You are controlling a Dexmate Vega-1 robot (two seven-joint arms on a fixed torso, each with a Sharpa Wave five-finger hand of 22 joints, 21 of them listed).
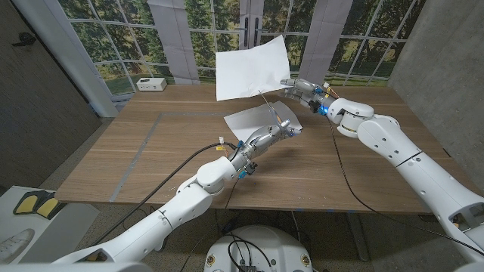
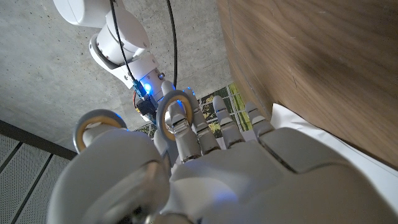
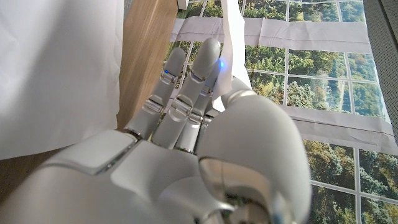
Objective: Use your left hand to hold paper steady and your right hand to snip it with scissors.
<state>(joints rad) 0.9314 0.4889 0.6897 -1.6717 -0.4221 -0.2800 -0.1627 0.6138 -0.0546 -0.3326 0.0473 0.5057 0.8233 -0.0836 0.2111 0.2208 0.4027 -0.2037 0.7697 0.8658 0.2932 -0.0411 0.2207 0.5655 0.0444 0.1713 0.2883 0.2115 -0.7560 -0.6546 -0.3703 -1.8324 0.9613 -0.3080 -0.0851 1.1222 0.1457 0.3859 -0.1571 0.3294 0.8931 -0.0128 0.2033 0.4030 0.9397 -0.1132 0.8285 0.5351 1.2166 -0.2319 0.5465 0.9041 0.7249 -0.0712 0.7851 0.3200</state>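
paper is in two places. one sheet [image 1: 252,68] is raised above the far side of the counter [image 1: 151,151], pinched at its lower right corner by the right hand [image 1: 301,91]; a second sheet [image 1: 253,119] lies flat on the counter just under it. in the right wrist view the right fingers [image 3: 186,93] reach up close together with a thin edge of white paper running up beside them, so we judge this hand to be gripping the raised sheet, not a cutting tool.

the left hand [image 1: 268,136] reaches out over the flat sheet, and a thin metal rod or blade [image 1: 268,106] rises from it toward the bottom edge of the raised sheet. in the left wrist view two round loops [image 2: 171,118] sit by the left fingers [image 2: 227,121], which we read as the handles of the scissors [image 1: 278,121]; those fingers look curled through or against the loops, so we take the left hand to be holding them. whether the blades are apart or closed we cannot tell.

roles thus appear swapped against the task wording. progress as we judge it: paper is lifted and steadied, scissors are in hand and close beneath the sheet's lower edge. no cut line is visible in the raised sheet. what is left: bring the blades onto the edge and make the snip.
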